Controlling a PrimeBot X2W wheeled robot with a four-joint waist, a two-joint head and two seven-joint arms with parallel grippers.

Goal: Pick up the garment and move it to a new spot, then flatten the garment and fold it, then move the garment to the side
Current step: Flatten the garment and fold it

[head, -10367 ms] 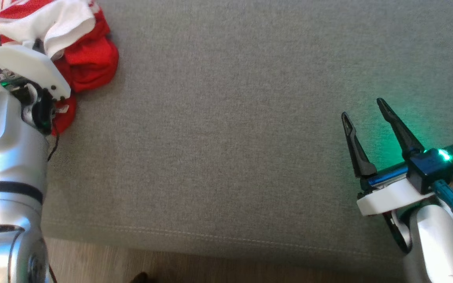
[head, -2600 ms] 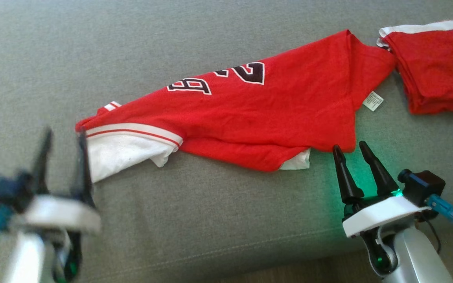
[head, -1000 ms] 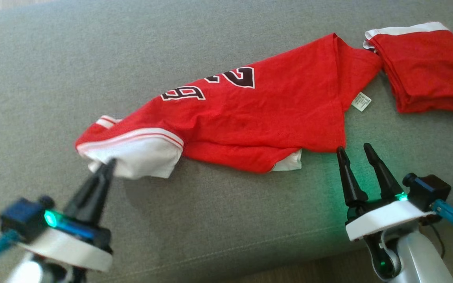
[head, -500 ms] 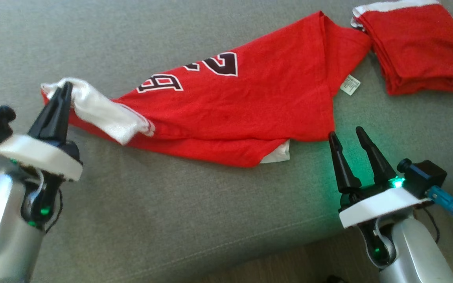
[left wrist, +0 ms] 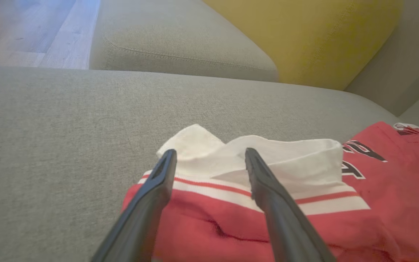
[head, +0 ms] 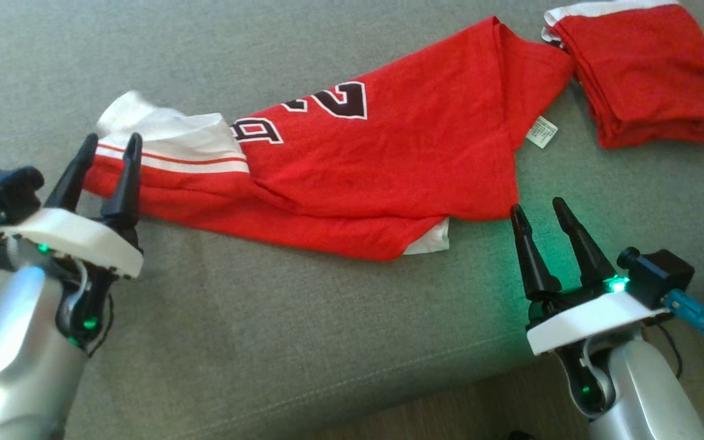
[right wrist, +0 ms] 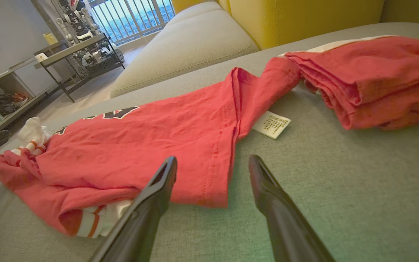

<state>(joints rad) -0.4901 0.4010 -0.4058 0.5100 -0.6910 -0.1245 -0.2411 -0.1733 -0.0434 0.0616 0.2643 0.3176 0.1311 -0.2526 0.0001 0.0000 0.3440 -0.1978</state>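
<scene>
**Both grippers open, jersey stretched across the seat**

You have the red garment (head: 376, 165) lying on the grey seat cushion (head: 303, 342), running slantwise from the left side towards the far right corner. It is not flat: a long crease runs along its near side and the cloth is doubled over at the far right end. The black number print (head: 333, 101) faces up, and a white care label (head: 541, 132) pokes out onto the cushion near the right end.

Your left gripper (head: 112, 140) stands with its fingers apart, holding nothing. Its tips are over the garment's left end, where the white sleeve (head: 162, 131) and its red and white stripes lie bunched. You cannot tell whether the tips touch the cloth.

Your right gripper (head: 536, 206) also has its fingers spread and empty. It sits just beside the garment's near right corner, over bare cushion, close to the seat's front edge.

A second, folded red garment (head: 651, 73) rests at the far right corner, just beside the first one's tip.
</scene>
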